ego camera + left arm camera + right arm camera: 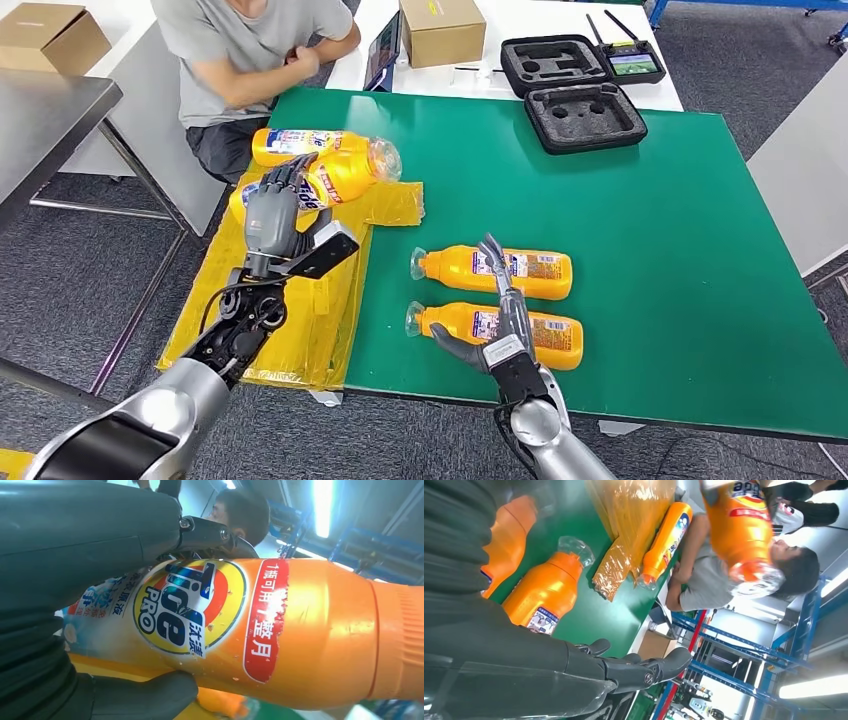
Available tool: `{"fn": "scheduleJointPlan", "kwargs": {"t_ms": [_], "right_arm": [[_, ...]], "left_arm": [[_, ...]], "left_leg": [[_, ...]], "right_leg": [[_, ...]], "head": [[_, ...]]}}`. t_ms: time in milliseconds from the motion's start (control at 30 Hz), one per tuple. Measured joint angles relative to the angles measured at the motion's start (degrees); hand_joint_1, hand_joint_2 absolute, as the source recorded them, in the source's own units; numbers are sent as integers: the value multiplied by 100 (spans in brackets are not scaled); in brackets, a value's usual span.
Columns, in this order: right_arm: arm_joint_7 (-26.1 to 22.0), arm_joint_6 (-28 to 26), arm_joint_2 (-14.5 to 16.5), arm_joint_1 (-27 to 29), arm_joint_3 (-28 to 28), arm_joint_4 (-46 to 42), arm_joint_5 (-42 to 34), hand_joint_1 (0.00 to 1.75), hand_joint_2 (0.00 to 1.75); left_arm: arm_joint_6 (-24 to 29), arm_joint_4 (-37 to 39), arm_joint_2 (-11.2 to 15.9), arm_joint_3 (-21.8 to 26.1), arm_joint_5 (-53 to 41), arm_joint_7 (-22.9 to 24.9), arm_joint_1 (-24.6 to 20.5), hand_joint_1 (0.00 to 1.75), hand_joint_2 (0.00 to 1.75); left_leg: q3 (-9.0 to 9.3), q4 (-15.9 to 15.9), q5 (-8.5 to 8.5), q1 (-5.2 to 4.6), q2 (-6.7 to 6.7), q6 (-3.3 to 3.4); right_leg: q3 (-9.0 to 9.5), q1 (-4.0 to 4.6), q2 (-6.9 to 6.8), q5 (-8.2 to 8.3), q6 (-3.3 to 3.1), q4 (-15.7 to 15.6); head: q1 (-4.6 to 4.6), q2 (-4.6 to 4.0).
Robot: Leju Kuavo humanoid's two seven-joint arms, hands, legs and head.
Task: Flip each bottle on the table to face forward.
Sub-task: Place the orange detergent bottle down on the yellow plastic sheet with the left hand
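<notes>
- Left hand wrapped round an orange bottle, raised off the yellow plastic sheet at the table's left edge; fingers clamped on the body near the label, thumb under (left wrist view: front logo facing the camera, so probably mid-turn to bring that face forward).
- Grip set on the bottle's middle, cap end sticking out free, likely for balance while rotating.
- Second orange bottle lying on its side just behind the held one, near the seated person; front or back up, cannot tell.
- Two more bottles lying on the green mat, side by side, caps pointing left: farther bottle and nearer bottle, small-print labels up (looks like back faces, so judged still to flip).
- Right hand stretched flat over these two, fingers apart and extended, holding nothing; fingertips reaching toward the farther bottle, contact hard to judge (probably staged for the next flip, or steadying).
- Black foam case and cardboard box at the far side, well apart from the work.
</notes>
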Motion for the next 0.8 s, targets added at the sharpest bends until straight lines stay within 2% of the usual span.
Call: {"fn": "scheduleJointPlan", "kwargs": {"t_ms": [400,500,633,800], "right_arm": [[0,141,127,-53,4,2,-134,0,175],[0,155,151,-53,5,2,-139,0,175],[0,164,172,-53,5,2,-139,0,175],[0,171,200,-53,3,2,-155,0,175]], "left_arm": [[-25,857,254,-14,-2001,1425,-533,172,175],[-57,1042,311,-64,-2302,1647,-616,173,175],[-122,1230,353,-160,-2587,1780,-692,173,175],[-445,1343,338,-215,-2618,1535,-784,175,175]], "left_leg": [[1,0,1,0,1,0],[0,0,1,0,0,0],[-1,0,1,0,0,0],[0,0,1,0,0,0]], "right_leg": [[-2,0,1,0,0,1],[-2,0,0,0,0,1],[-3,0,0,0,0,0],[-3,-1,0,0,0,0]], "head": [[0,-1],[0,0],[1,0],[0,0]]}}
